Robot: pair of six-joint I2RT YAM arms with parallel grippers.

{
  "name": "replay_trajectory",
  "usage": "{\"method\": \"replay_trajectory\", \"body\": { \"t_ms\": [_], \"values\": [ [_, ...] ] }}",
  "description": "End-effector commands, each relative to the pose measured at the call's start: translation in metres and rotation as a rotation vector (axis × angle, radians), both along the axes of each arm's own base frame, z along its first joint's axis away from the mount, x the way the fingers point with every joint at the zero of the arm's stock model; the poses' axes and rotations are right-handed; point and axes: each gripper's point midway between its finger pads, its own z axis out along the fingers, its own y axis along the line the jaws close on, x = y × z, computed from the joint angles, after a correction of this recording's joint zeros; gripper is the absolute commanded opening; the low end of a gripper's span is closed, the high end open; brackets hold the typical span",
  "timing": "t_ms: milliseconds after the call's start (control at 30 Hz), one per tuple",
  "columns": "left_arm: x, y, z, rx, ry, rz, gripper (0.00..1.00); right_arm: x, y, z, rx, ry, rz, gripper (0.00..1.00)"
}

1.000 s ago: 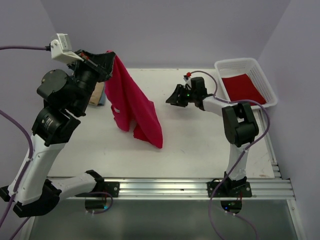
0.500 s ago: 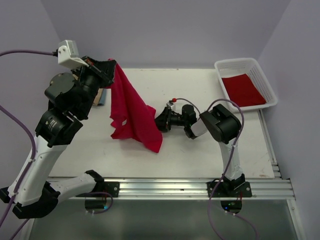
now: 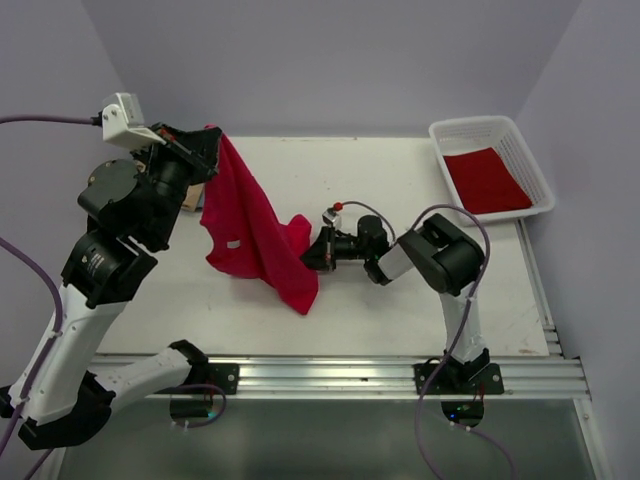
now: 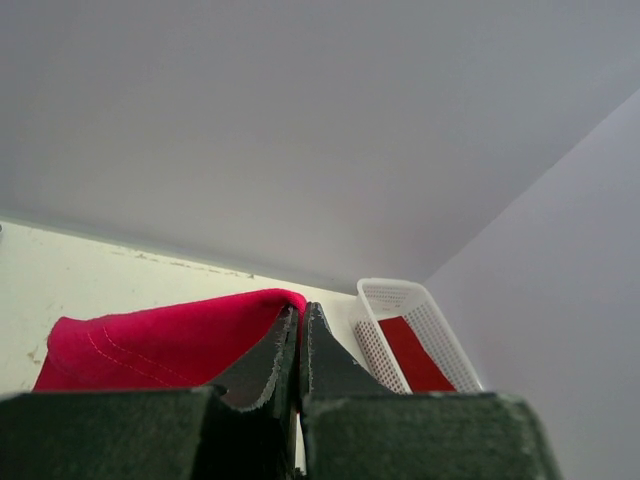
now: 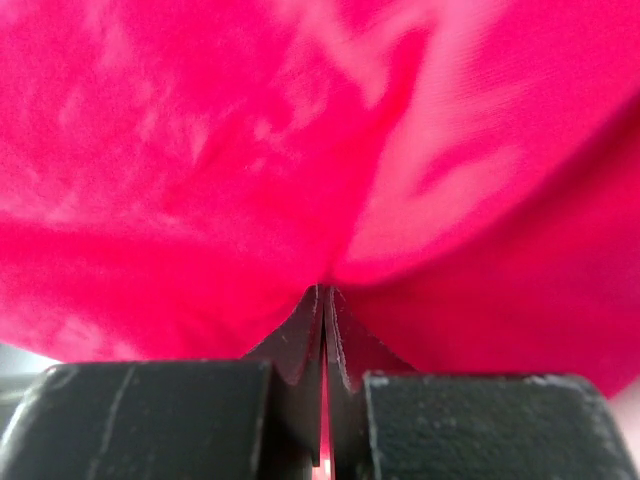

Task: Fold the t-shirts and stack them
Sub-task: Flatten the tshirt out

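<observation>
Two-arm rig, mid-job on a laundry table (image 3: 400, 190): the left gripper (image 3: 210, 134) is raised at approx. 10 o'clock from table centre. Its jaws are pressed together on the top edge of a red t-shirt (image 3: 255, 230). The wrist cam confirms it: the left gripper (image 4: 300, 312) shows no gap, w/ a fold of the red t-shirt (image 4: 150, 345) bunched against the tips on the 9 o'clock side.

The garment hangs down and slants toward 4 o'clock, its lower hem trailing onto the table just left of centre. A small white tag (image 3: 232, 243) shows on the cloth near its lower left.

The right gripper (image 3: 310, 253) lies low over the table, pointing toward 9 o'clock. It meets the shirt's right edge abt. halfway down. Close-up from its own cam: the right gripper (image 5: 325, 292) is fully closed, a thin line of red caught between the fingers, and the red t-shirt (image 5: 300, 150) fills nearly the whole view, blurred.

At 2 o'clock, in the table's far right corner, sits a white lattice basket (image 3: 480, 125) holding a second red shirt (image 3: 485, 180) laid flat. From the left wrist cam the basket (image 4: 395, 290) and the second red shirt (image 4: 415, 350) appear at approx. 4 o'clock, well apart from both arms.
</observation>
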Motion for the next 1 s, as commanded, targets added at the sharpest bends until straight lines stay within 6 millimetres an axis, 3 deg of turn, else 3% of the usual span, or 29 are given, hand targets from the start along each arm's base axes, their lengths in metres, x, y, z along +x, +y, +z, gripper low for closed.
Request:
{"method": "replay_trajectory", "body": {
  "t_ms": [0,33,67,100,133,200,233,300,567,600,833,967],
  "values": [
    [-0.006,0.012,0.014,-0.022,-0.048,0.032,0.00,-0.002,-0.010,0.025,-0.130,-0.186,-0.017,0.00],
    [-0.006,0.013,0.014,-0.025,-0.049,0.034,0.00,0.001,-0.017,0.031,-0.207,-0.365,-0.030,0.00],
    [-0.007,0.014,0.014,-0.028,-0.051,0.036,0.00,0.008,-0.019,0.034,-0.292,-0.411,-0.042,0.00],
    [-0.007,0.013,0.013,-0.030,-0.053,0.032,0.00,0.016,-0.033,0.023,-0.463,-0.441,-0.062,0.07],
    [-0.008,0.013,0.014,-0.034,-0.056,0.031,0.00,0.012,-0.040,0.012,-0.517,-0.430,-0.047,0.21],
    [-0.007,0.011,0.011,-0.038,-0.055,0.022,0.00,0.025,-0.040,0.019,-0.565,-0.461,-0.062,0.41],
    [-0.007,0.011,0.012,-0.044,-0.057,0.020,0.00,0.031,-0.052,0.005,-0.669,-0.463,-0.072,0.52],
    [-0.006,0.008,0.009,-0.040,-0.050,0.011,0.00,0.041,-0.051,-0.001,-0.717,-0.452,-0.069,0.60],
    [-0.013,0.012,0.010,-0.044,-0.053,0.011,0.00,0.085,-0.042,-0.025,-0.828,-0.467,-0.114,0.61],
    [-0.015,0.014,0.011,-0.047,-0.055,0.010,0.00,0.088,-0.042,-0.035,-0.844,-0.453,-0.113,0.61],
    [-0.017,0.013,0.008,-0.050,-0.047,0.003,0.00,0.120,-0.023,-0.040,-0.856,-0.470,-0.125,0.60],
    [-0.018,0.014,0.006,-0.053,-0.042,0.002,0.00,0.127,-0.016,-0.047,-0.839,-0.468,-0.124,0.51]
  ]
}}
